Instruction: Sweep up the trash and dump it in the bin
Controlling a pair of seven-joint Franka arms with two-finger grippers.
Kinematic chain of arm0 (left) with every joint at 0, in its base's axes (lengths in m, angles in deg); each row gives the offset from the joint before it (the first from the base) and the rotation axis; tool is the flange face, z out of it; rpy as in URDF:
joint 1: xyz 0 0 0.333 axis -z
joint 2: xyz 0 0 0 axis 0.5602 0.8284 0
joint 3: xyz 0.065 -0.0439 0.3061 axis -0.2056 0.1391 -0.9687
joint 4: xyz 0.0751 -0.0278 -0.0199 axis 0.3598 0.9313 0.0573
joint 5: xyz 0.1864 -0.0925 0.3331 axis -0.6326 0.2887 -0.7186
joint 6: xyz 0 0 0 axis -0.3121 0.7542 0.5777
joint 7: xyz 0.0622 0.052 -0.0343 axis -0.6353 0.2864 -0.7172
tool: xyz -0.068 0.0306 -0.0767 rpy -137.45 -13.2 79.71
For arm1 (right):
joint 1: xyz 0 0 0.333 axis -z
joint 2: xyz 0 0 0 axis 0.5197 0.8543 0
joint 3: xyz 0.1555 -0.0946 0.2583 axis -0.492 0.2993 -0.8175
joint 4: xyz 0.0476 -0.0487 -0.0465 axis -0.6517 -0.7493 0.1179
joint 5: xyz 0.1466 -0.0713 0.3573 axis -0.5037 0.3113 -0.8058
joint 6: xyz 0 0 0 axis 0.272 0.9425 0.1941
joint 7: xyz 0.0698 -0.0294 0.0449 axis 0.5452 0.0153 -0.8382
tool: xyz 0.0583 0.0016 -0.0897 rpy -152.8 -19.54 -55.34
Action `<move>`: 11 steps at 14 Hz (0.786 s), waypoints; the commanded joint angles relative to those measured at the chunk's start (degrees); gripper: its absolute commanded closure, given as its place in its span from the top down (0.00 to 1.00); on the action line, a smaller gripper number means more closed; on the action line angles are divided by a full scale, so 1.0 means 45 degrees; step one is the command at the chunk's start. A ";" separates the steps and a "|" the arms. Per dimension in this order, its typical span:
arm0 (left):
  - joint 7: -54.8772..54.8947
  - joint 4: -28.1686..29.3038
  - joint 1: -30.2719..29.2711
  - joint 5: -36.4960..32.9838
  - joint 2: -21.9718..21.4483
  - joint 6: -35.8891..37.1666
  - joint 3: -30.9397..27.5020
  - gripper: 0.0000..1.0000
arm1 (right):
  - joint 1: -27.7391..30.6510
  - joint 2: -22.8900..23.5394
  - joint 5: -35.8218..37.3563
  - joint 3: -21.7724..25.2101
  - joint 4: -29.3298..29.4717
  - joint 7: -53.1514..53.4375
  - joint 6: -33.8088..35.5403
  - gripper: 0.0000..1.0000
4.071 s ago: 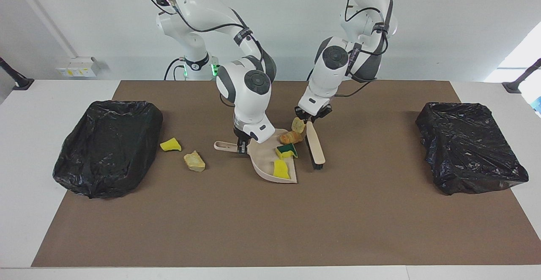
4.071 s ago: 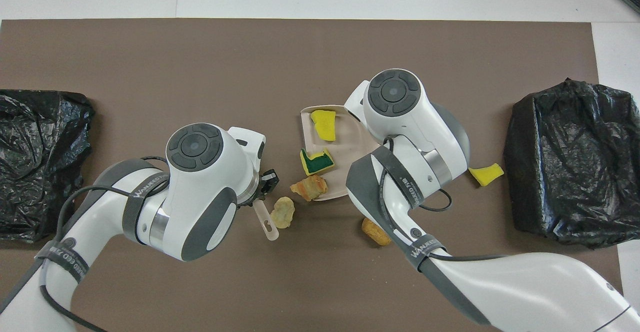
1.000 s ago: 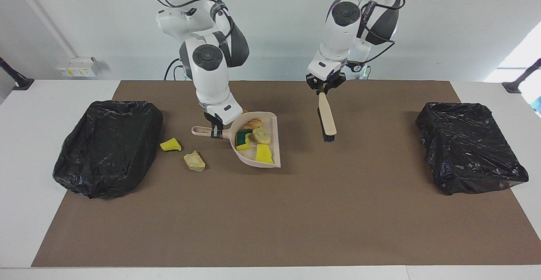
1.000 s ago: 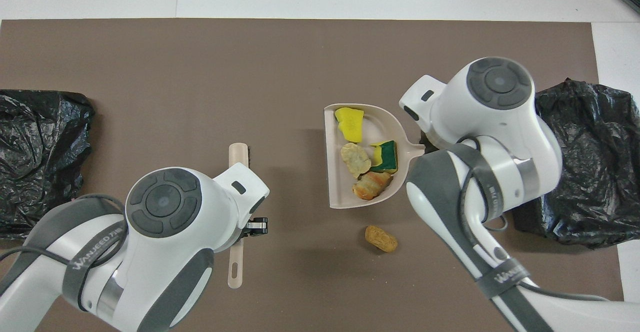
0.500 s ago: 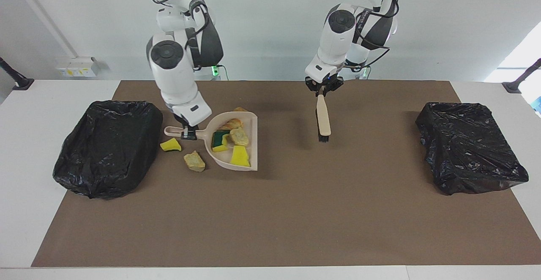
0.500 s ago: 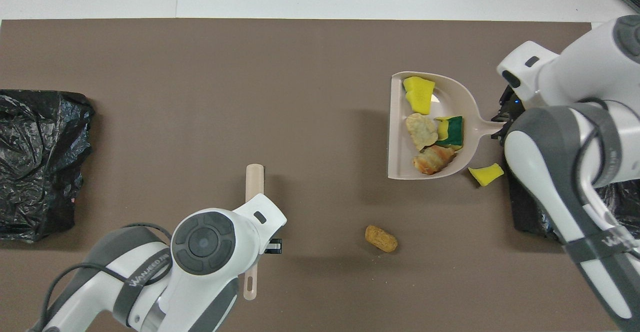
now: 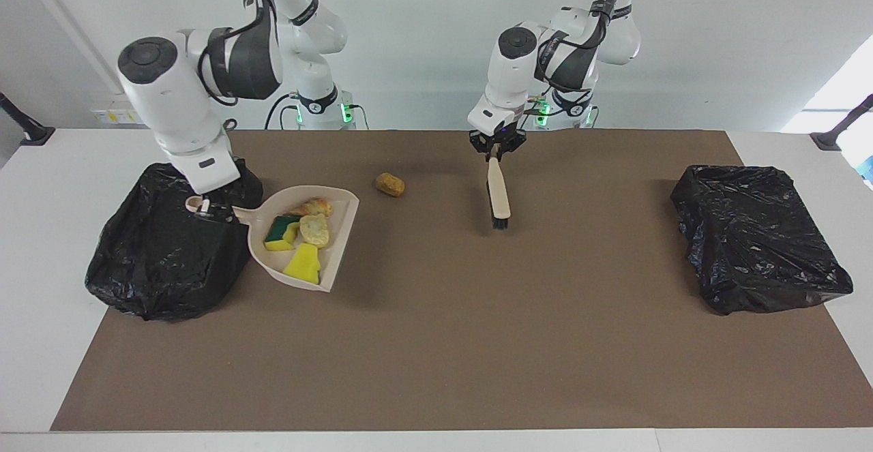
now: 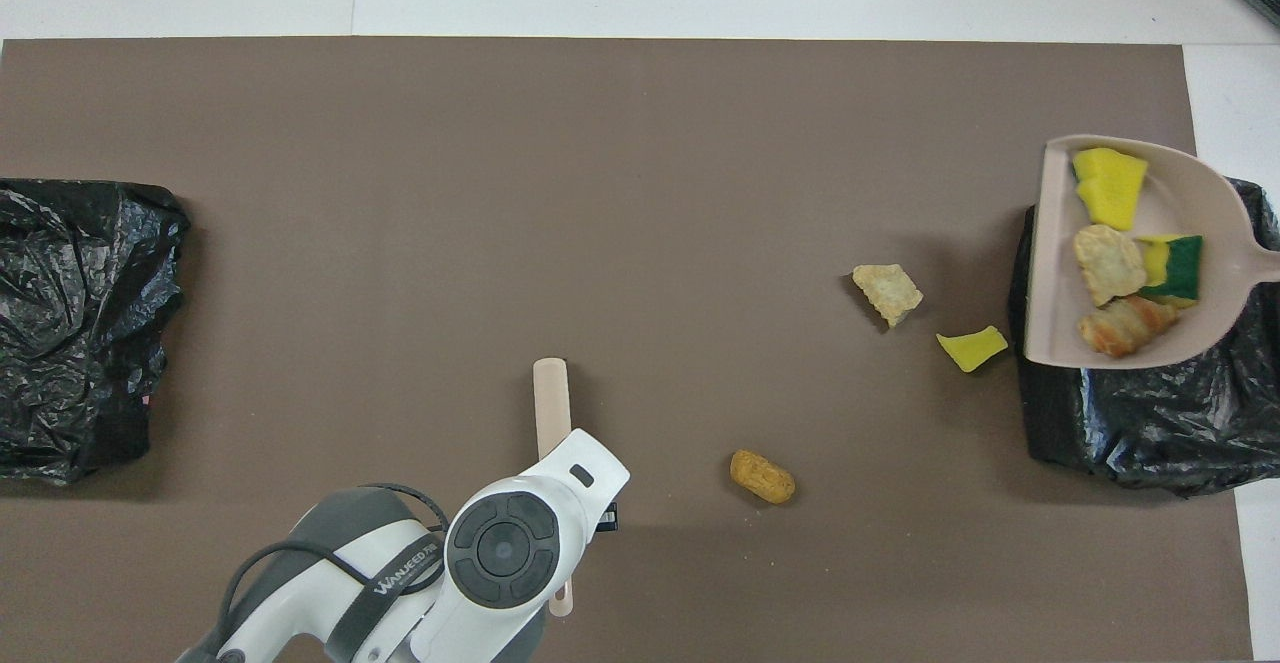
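My right gripper (image 7: 204, 208) is shut on the handle of the beige dustpan (image 7: 339, 234), held raised over the edge of the black bin (image 7: 164, 254) at the right arm's end. Several trash scraps lie in the dustpan (image 8: 1200, 198): yellow sponge (image 7: 304, 263), green-yellow sponge (image 7: 277, 230), beige chunk (image 7: 314, 229), brown lump (image 7: 312, 206). On the mat lie an orange chunk (image 8: 762, 476), a beige chunk (image 8: 887, 293) and a yellow bit (image 8: 971, 348) beside the bin (image 8: 1130, 423). My left gripper (image 7: 496, 154) is shut on the beige brush (image 7: 498, 196), bristles down near the mat.
A second black-lined bin (image 7: 757, 237) stands at the left arm's end of the brown mat (image 7: 477, 343). In the overhead view the brush (image 8: 551, 403) pokes out from under the left wrist, and the right gripper is outside that view.
The right arm has carried the loaded dustpan sideways from mid-table to over its bin's edge. The left arm has drawn the brush back a little toward the robots.
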 commanded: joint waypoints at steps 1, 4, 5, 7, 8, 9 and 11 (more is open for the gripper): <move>-0.0035 0.0450 0.0206 0.0050 -0.0277 -0.0346 -0.0156 0.01 | 0.0750 -0.0374 0.1091 -0.0086 -0.0157 -0.0699 0.0169 0.00; -0.0034 0.0490 0.0206 0.0050 -0.0277 -0.0502 -0.0156 0.13 | 0.0773 -0.0804 0.3038 -0.0085 -0.0859 -0.0544 0.0130 0.00; -0.0034 0.0529 0.0206 0.0050 -0.0277 -0.0716 -0.0156 0.16 | 0.0734 -0.0999 0.3607 -0.0086 -0.1151 -0.0291 0.0072 0.00; -0.0015 0.0549 0.0187 0.0050 -0.0219 -0.0854 -0.0156 0.18 | 0.0656 -0.1370 0.4603 -0.0086 -0.1815 0.1052 0.0052 0.00; 0.0159 0.0549 0.0167 0.0050 -0.0141 -0.0912 -0.0156 0.20 | 0.0636 -0.1623 0.5034 -0.0105 -0.2205 0.1852 0.0052 0.00; 0.0354 0.0568 0.0167 0.0050 -0.0005 -0.1010 -0.0156 0.20 | 0.0559 -0.1780 0.5367 -0.0105 -0.2480 0.2440 0.0052 0.00; 0.0610 0.0530 0.0148 0.0050 0.0074 -0.1050 -0.0176 0.23 | 0.0227 -0.1937 0.5915 -0.0105 -0.2677 0.3398 0.0285 0.00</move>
